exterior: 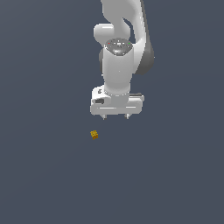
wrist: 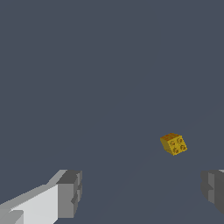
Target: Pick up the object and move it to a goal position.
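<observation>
You see the tiny yellow-orange cube with faint darker marks [exterior: 94, 134] lying alone on the flat dark grey-blue surface [exterior: 39, 175], with open room on all its sides. In the exterior view it sits below the white robot gripper [exterior: 116, 117] and toward that view's left, apart from it. The white arm [exterior: 119, 52] hangs straight down, and the gripper points downward. In the wrist view the grey fingertips [wrist: 70, 192] stand wide apart, holding nothing, and the cube [wrist: 174, 144] is not between them.

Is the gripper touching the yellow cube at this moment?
Apart. The exterior view shows bare floor between the gripper and the cube; the wrist view shows it clear of both fingers.
</observation>
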Tool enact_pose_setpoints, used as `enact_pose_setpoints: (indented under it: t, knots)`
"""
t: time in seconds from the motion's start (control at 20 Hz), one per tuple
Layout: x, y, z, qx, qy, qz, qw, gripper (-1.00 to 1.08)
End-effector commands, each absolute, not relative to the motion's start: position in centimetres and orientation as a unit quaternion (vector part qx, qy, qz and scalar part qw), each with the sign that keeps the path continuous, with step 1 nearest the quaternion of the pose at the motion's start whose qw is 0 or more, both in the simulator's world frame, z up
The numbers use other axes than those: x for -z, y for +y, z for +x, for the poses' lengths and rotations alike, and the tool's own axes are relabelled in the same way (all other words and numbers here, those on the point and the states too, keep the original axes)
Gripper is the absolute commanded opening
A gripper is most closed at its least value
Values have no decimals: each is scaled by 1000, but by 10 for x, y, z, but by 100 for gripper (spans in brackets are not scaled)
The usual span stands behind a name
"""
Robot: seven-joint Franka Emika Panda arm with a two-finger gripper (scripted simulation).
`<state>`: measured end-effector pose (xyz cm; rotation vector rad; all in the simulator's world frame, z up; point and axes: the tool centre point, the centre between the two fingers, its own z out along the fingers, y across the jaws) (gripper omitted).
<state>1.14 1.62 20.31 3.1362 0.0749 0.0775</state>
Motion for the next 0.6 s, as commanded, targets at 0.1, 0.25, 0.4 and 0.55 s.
enact_pose_setpoints:
  t: [0.1,0.25,0.4,0.55]
  knots:
    - [-204,16,12,-25,24,999,2,100]
    - [-201,13,12,-24,29,999,2,100]
    - [-195,8,13,-23,38,999,3,100]
    - [-187,1,13,-21,50,998,3,100]
